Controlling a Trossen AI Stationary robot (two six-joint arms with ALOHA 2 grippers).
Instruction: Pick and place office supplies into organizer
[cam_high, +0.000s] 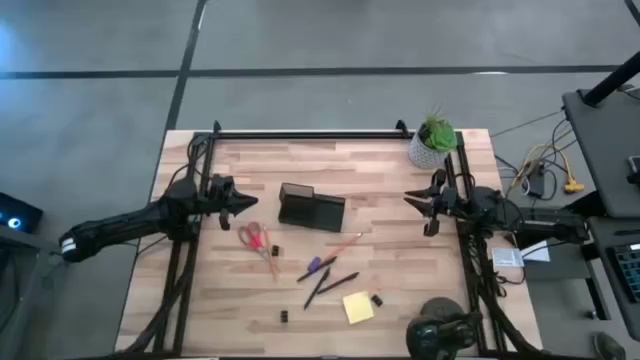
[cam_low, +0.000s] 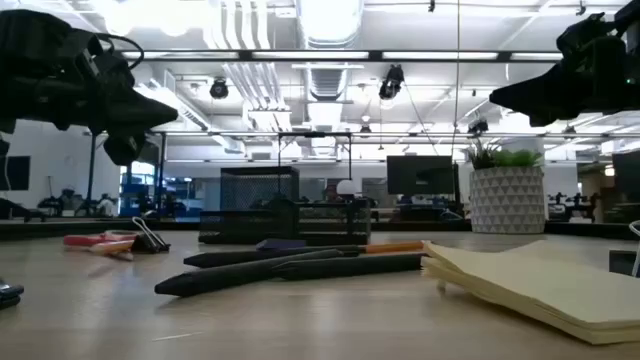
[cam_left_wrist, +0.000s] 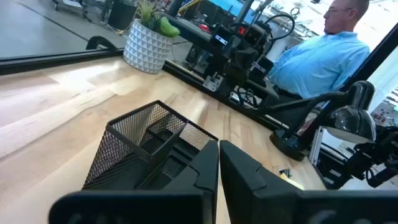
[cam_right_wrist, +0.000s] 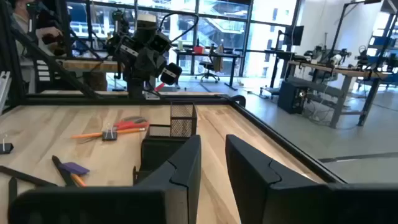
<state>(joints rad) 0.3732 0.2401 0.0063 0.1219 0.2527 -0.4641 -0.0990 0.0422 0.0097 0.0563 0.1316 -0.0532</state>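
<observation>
From above, the organizer (cam_high: 311, 208) sits between the left gripper (cam_high: 252, 203) and right gripper (cam_high: 410, 198), both empty. At table height, pens (cam_low: 300, 266) and sticky-note pad (cam_low: 545, 282) lie untouched. Left wrist: fingers (cam_left_wrist: 198, 171) pressed together. Right wrist: fingers (cam_right_wrist: 185, 163) slightly parted.

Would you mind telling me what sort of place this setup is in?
Probably an open-plan robotics lab or workshop: exposed ceiling ducts, workbenches with equipment by big windows, and a wooden table fitted with robot arms.
</observation>
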